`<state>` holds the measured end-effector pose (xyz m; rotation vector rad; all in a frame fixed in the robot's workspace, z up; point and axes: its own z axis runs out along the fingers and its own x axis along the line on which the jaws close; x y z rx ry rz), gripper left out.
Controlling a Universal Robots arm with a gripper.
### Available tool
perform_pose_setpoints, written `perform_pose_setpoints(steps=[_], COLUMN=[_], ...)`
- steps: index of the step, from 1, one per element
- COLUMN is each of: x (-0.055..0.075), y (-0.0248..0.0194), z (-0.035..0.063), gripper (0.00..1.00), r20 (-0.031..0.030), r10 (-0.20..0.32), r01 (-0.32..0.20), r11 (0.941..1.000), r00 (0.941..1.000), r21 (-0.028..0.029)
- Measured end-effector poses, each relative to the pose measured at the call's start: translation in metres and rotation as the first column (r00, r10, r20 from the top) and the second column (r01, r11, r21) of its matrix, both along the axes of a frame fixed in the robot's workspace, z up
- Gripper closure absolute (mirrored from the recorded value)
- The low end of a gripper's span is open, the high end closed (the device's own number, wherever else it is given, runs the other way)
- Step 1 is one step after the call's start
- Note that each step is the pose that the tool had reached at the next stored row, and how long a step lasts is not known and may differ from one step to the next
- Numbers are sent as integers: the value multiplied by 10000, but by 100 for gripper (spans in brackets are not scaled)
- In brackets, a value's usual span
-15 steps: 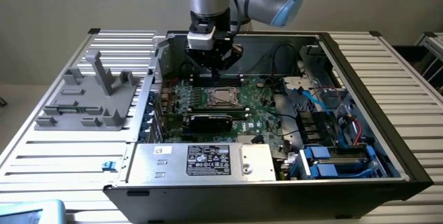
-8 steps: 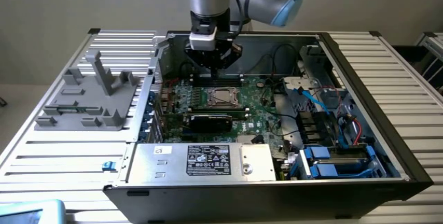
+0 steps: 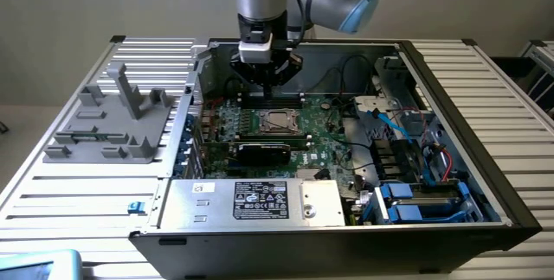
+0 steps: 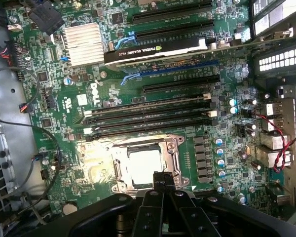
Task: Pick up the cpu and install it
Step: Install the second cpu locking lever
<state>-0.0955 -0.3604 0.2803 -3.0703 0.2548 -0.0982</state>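
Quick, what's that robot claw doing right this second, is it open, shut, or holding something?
Gripper: shut, fingertips together just above the cpu sitting in its socket on the motherboard; nothing is seen held between them.

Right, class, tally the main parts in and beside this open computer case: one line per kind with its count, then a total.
cpu: 1
socket frame: 1
graphics card: 1
finned heatsink: 1
labelled silver box: 1
grey fixture beside the case: 1
Total: 6
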Motion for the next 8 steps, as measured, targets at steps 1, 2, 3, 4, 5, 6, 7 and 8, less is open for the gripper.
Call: perform_pose_setpoints(steps=[1,2,3,4,5,6,7,8], x=[-6,-9,-12,-14,-15,-18,-21,-24], y=[0,0,0,0,0,0,0,1], z=[0,1,1,1,1,1,0,-1], gripper=[89,89,89,89,89,89,89,89], r20=[-1,-8,-27,-47,-65,-81,-88,-94], r10=[15,55,127,201,269,355,451,509], r01=[-15,-55,-127,-201,-269,-355,-452,-510], r11=[10000,10000,9999,9998,9996,9994,9990,9987], r00=[10000,10000,9999,9998,9996,9993,9989,9987], r21=[-1,-5,-9,-11,-10,-9,-7,-6])
